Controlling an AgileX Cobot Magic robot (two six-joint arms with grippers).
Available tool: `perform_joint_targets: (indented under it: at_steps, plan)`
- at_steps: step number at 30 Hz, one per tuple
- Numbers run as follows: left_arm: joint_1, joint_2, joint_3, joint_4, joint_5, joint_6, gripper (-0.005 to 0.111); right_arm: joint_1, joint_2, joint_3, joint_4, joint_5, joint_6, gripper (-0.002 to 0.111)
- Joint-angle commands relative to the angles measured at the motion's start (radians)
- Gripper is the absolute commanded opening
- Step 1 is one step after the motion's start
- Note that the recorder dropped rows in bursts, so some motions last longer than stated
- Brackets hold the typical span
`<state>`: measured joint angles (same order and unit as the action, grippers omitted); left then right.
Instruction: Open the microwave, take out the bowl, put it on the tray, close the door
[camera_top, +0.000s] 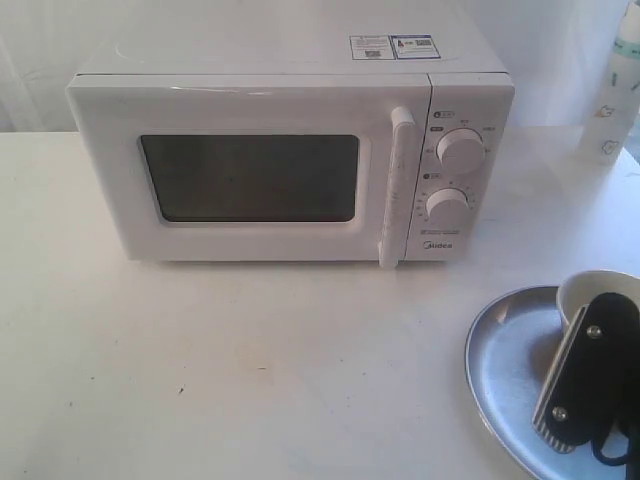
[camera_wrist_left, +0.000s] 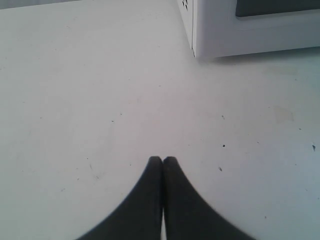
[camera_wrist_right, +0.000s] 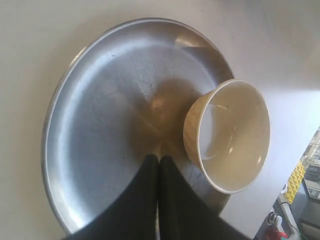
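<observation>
Two tools clenched, empty: left tool (camera_wrist_left: 162, 159) over tabletop (camera_wrist_left: 75, 75), right tool (camera_wrist_right: 159, 158) above tray (camera_wrist_right: 100, 110). Cream bowl (camera_wrist_right: 235, 130) rests on tray; microwave (camera_top: 250, 70) door (camera_top: 250, 110) shut; task appears finished.

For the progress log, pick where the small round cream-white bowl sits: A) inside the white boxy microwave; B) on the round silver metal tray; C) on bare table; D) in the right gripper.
B: the small cream-white bowl rests on the round silver metal tray, with the right gripper shut beside it.
</observation>
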<state>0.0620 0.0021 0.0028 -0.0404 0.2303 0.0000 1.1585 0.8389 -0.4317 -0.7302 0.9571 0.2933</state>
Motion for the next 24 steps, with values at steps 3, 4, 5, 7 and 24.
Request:
perform_joint_targets:
  at_steps: [3, 4, 5, 7, 24]
  plan:
    - [-0.005, -0.002, -0.003, -0.012, 0.002, 0.0, 0.0, -0.005, -0.01, 0.004, 0.005, -0.004, 0.005, 0.0]
    - [-0.005, -0.002, -0.003, -0.012, 0.002, 0.0, 0.0, -0.005, -0.01, 0.004, 0.005, -0.004, 0.005, 0.0]
    - [-0.005, -0.002, -0.003, -0.012, 0.002, 0.0, 0.0, 0.003, -0.021, 0.006, 0.011, -0.01, 0.005, 0.0]
    - [-0.005, -0.002, -0.003, -0.012, 0.002, 0.0, 0.0, 0.007, -0.065, 0.006, 0.015, -0.022, 0.005, 0.0]
    - [-0.005, -0.002, -0.003, -0.012, 0.002, 0.0, 0.0, -0.656, -0.839, 0.038, 0.016, -0.325, 0.005, 0.0]
